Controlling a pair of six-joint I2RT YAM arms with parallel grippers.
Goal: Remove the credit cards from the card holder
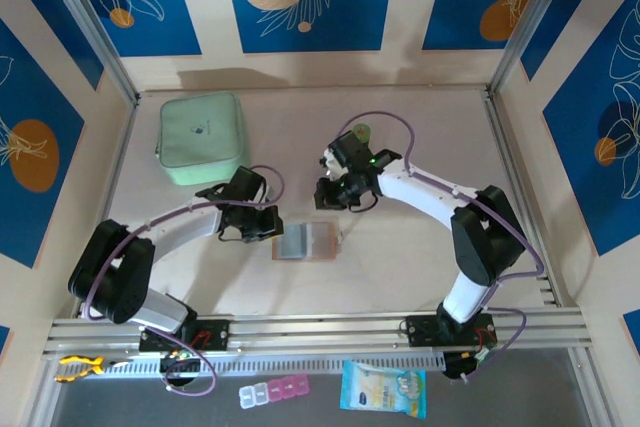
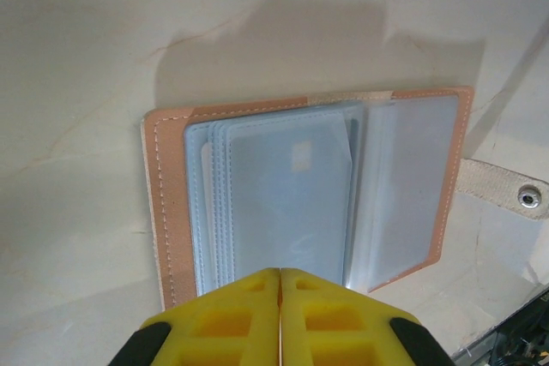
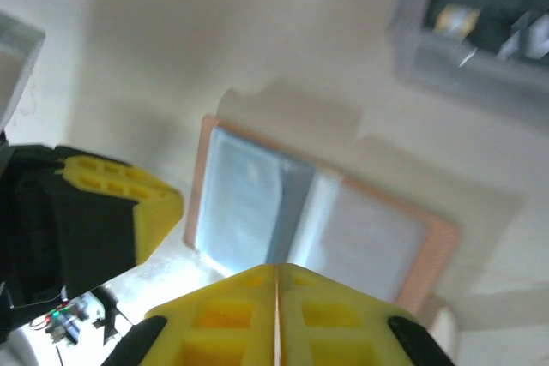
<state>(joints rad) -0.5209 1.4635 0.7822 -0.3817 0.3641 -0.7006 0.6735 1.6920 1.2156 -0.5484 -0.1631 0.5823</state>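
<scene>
**Handling, judged**
- Credit cards: thin, stiff, light, slick faces. They should slide free if pulled straight along the pocket, but can bind if skewed. Take one by a short exposed edge at the pocket mouth with a shallow pinch. The frosted plastic hides which side the mouths open on, so I can't tell.
- Card holder [image 2: 167, 212]: light, with a floppy cover and soft, bendy plastic leaves. I expect it to lift or skate along w/ the card unless pinned. Best place to press is the bare tan border, away from the sleeves. The sleeve film is prob. easy to crease or tear, so no hard squeeze.

**Looks**
- The holder lies open flat, inside up. It has a salmon-tan cover w/ pale stitching round the rim and a fanned stack of grey-blue clear sleeves.
- The top sleeve [image 2: 283, 203] shows a card-shaped grey-blue slab w/ a pale square patch [image 2: 302, 157]. That is likely a card, not certain.
- A canvas strap [image 2: 493, 184] w/ a metal snap trails off one side.

**Position**
- The holder [image 1: 303, 243] sits mid-desk [image 1: 420, 127], between both arms and well apart from the mint-green zip case [image 1: 202, 137].

**Jaws**
- Left gripper [image 2: 280, 274]: jaws pressed together, nothing between them. It sits at the holder's far left corner, but I can't tell if it touches.
- Right gripper [image 3: 276, 270]: jaws closed to a thin seam, nothing visibly held, above the holder [image 3: 433, 250].
</scene>
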